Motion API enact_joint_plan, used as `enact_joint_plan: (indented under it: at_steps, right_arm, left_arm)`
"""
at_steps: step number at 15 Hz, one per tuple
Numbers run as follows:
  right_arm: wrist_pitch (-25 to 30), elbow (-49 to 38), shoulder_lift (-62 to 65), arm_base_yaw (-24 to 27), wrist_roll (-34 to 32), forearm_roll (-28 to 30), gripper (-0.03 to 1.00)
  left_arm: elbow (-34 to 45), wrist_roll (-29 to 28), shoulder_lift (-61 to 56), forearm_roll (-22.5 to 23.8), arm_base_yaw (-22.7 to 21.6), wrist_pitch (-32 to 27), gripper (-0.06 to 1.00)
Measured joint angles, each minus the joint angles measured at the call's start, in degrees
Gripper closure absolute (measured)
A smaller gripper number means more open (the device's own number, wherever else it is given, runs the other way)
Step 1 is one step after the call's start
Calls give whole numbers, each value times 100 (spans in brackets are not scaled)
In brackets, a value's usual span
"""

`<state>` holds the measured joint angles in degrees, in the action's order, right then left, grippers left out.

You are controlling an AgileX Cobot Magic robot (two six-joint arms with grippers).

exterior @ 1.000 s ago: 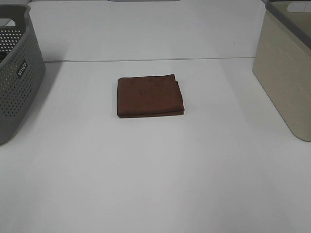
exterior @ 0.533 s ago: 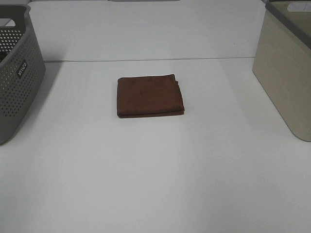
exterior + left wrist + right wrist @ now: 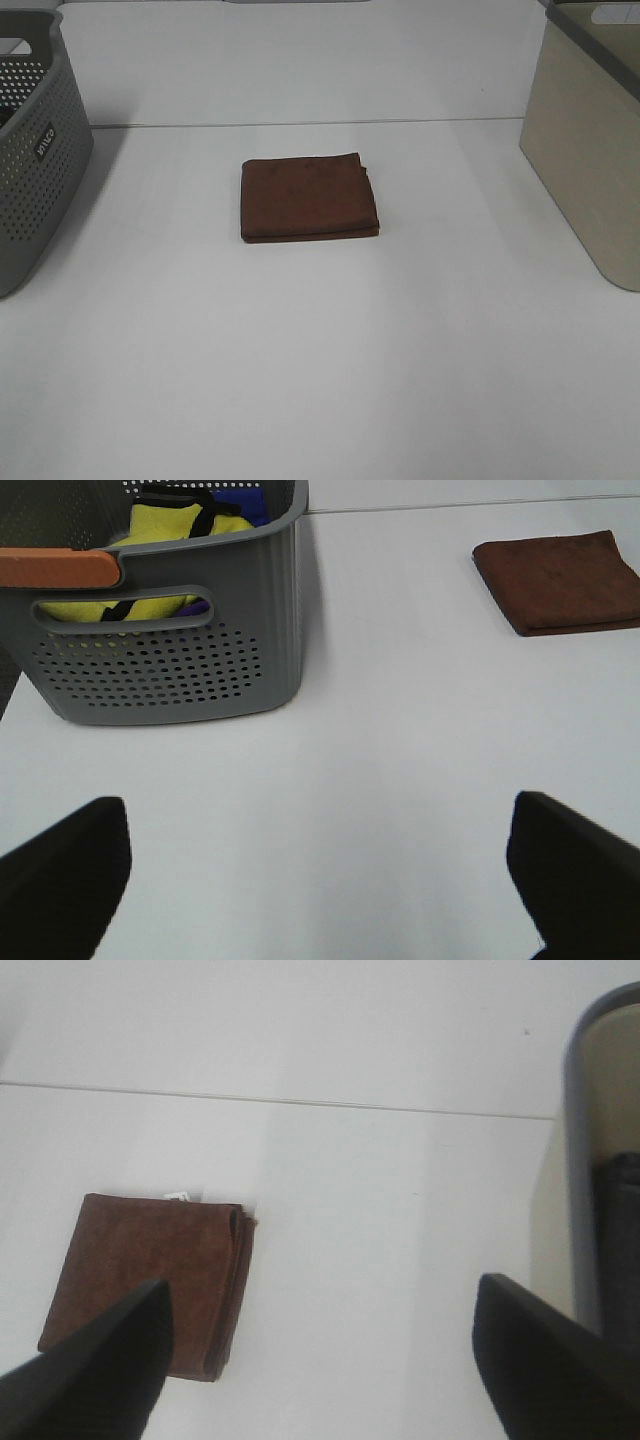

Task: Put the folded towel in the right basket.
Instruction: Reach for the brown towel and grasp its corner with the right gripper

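Note:
The folded brown towel (image 3: 308,196) lies flat on the white table, in the middle toward the back. It also shows in the left wrist view (image 3: 560,580) and in the right wrist view (image 3: 150,1280). The beige right basket (image 3: 590,140) stands at the right edge; its grey rim shows in the right wrist view (image 3: 580,1160). Neither arm shows in the exterior high view. My left gripper (image 3: 320,880) is open and empty above bare table, far from the towel. My right gripper (image 3: 320,1360) is open and empty, above the table between towel and basket.
A grey perforated basket (image 3: 30,150) stands at the left edge. In the left wrist view it (image 3: 170,650) holds yellow and blue cloth (image 3: 170,530). A seam (image 3: 300,123) runs across the table behind the towel.

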<state>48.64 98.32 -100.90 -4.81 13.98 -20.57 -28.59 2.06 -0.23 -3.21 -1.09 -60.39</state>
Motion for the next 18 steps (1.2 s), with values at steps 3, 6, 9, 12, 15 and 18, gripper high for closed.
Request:
enact_joint_plan:
  at_steps: [3, 6, 9, 12, 15, 18]
  right_arm:
    - [149, 756, -951, -516, 46, -74, 20]
    - [665, 1536, -2275, -1003, 34, -453, 20]
    - [1261, 2080, -3214, -1008, 34, -848, 20]
    - [1765, 2704, -4051, -1008, 34, -1014, 20]
    - [1954, 3157, -4624, -1008, 34, -1163, 20]
    - [1954, 3174, -4899, -1008, 34, -1581, 20]
  left_arm:
    - [0, 0, 0, 0, 0, 0, -3]
    - [0, 0, 0, 0, 0, 0, -3]
    - [0, 0, 0, 0, 0, 0, -3]
    - [0, 0, 0, 0, 0, 0, -3]
    - [0, 0, 0, 0, 0, 0, -3]
    - [0, 0, 0, 0, 0, 0, -3]
